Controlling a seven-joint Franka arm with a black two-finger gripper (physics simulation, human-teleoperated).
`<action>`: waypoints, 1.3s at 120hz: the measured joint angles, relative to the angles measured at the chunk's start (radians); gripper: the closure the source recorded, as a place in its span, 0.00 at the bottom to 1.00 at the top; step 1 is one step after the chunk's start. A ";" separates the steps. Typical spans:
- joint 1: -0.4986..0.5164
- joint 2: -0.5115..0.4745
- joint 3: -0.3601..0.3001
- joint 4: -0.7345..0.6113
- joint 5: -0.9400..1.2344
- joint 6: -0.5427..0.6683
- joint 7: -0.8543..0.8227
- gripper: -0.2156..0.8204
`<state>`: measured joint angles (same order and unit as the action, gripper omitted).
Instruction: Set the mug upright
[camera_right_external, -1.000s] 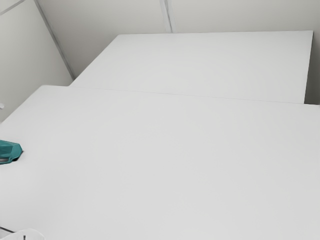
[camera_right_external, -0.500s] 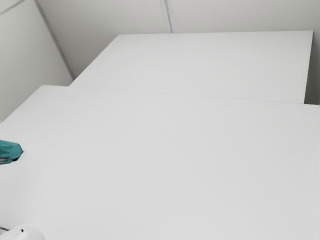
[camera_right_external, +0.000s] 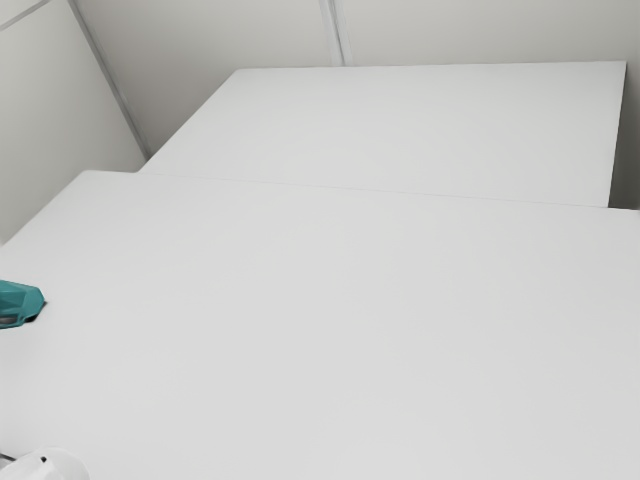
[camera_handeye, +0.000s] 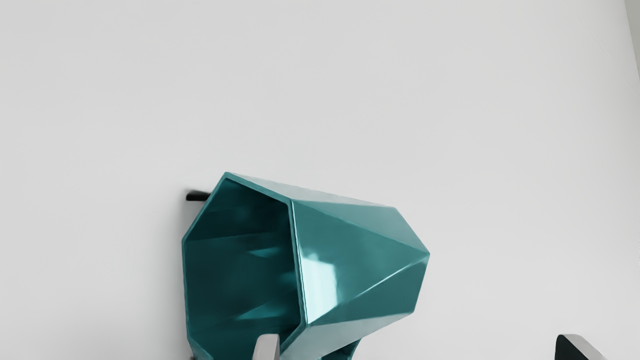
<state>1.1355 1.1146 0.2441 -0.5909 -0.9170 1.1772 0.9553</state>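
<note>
Wrist view: a faceted teal mug (camera_handeye: 360, 250) lies sideways, apparently plain-surfaced.

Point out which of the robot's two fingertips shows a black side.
The fingertip out past the closed end of the teal mug. The other fingertip, seen against the mug's open mouth, looks pale grey.
</note>
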 joint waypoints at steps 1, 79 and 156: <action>-0.001 0.000 0.002 0.000 -0.001 -0.002 -0.001 0.21; -0.041 0.041 0.010 0.017 -0.039 0.128 -0.038 0.21; -0.066 0.058 0.006 -0.025 -0.041 0.123 -0.047 0.58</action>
<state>1.0691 1.1728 0.2501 -0.6155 -0.9581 1.3004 0.9079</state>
